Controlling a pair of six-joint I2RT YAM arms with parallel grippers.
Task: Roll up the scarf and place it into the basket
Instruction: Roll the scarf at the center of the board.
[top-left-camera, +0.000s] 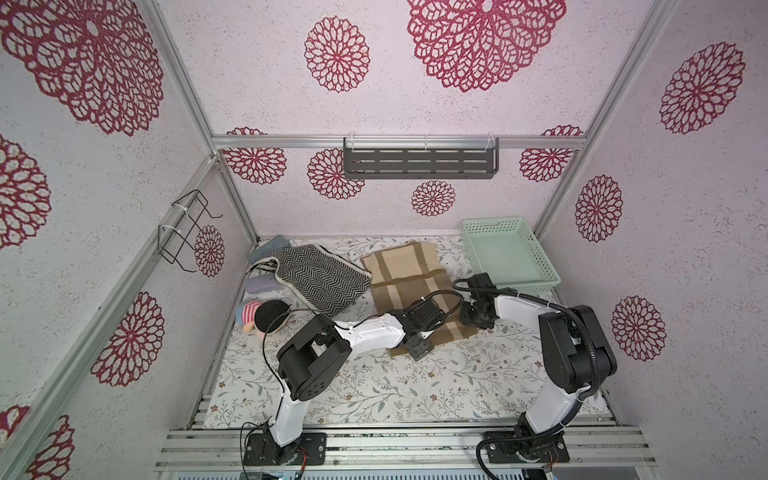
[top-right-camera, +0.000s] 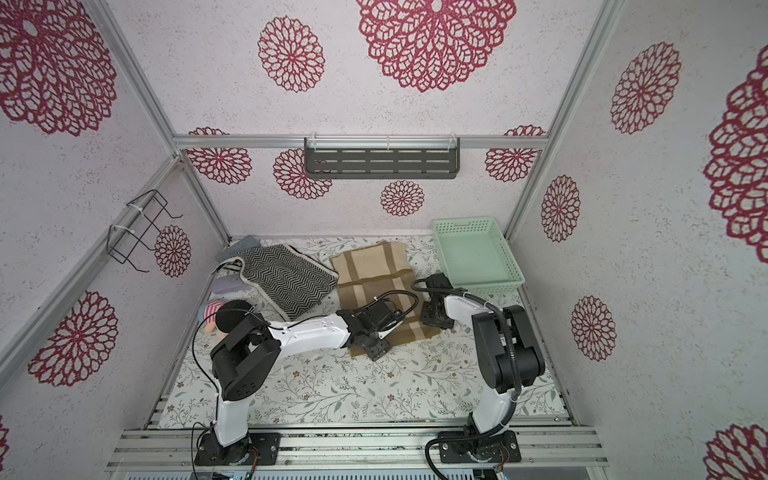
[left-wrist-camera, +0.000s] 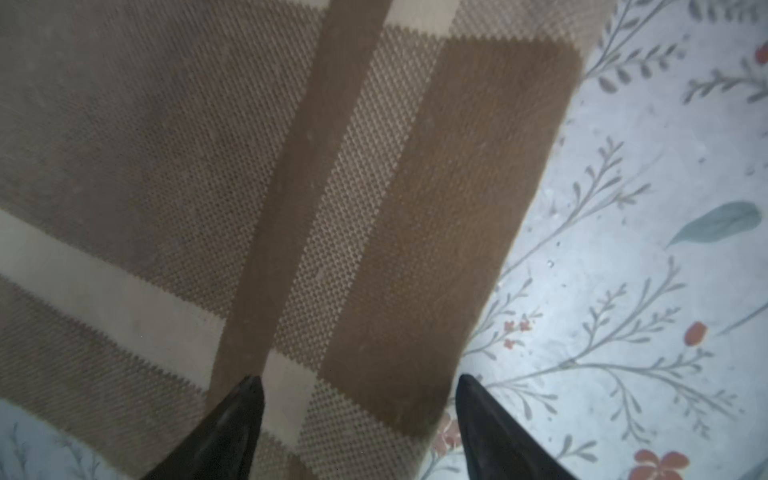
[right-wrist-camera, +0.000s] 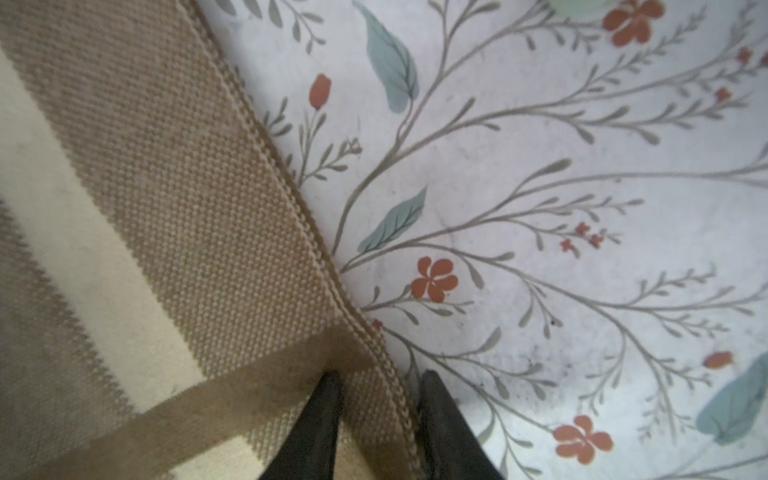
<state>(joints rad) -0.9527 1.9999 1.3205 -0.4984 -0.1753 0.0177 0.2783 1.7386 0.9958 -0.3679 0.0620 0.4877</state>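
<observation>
A robot test booth dressed up as a home. An aluminium frame (top-left-camera: 291, 142) holds walls (top-left-camera: 249, 62) papered with red flowers. Two robot arms (top-left-camera: 370, 332) are bolted to metal rails (top-left-camera: 415, 449). The table (top-left-camera: 374, 386) has a floral cover and carries clothing (top-left-camera: 320, 278), a doll (top-left-camera: 257, 316) and a basket (top-left-camera: 530, 286).

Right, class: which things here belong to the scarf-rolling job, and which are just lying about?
For the job: scarf, basket.
Lying about: zigzag vest, doll, shelf, wire rack.
</observation>
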